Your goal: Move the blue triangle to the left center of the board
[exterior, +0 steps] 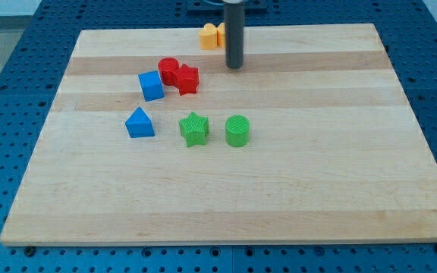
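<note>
Our tip (235, 67) rests near board's top, no jaws to it, touching no block.
Just to its left: orange/yellow blocks (211, 36). Lower left: red cylinder (168, 70) w/ red star (187, 79), blue cube (151, 86). Blue triangle (139, 123) sits left of centre, well apart from tip; green star (194, 129), green cylinder (237, 130) to its right.
</note>
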